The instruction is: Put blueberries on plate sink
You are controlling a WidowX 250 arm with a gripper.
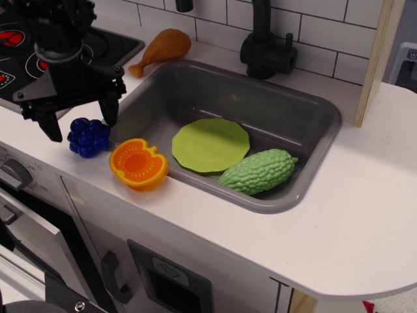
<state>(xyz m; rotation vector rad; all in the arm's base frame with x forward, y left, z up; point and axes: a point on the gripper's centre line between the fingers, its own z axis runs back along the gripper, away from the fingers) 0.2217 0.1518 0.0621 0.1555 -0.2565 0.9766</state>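
The blueberries [88, 137], a cluster of dark-blue balls, lie on the white counter left of the sink. My black gripper [81, 124] hangs right over them with its jaws open, one fingertip [53, 128] to their left and one [111, 112] to their right. It holds nothing. The lime-green plate [210, 145] lies flat inside the grey sink [313, 156], near its front wall. The gripper leaves the top of the blueberries in view.
An orange half fruit [138, 163] sits on the sink's front left rim beside the blueberries. A bumpy green gourd [258, 171] lies in the sink right of the plate. A toy drumstick [161, 49], a black faucet [266, 45] and a stovetop [16, 49] stand behind.
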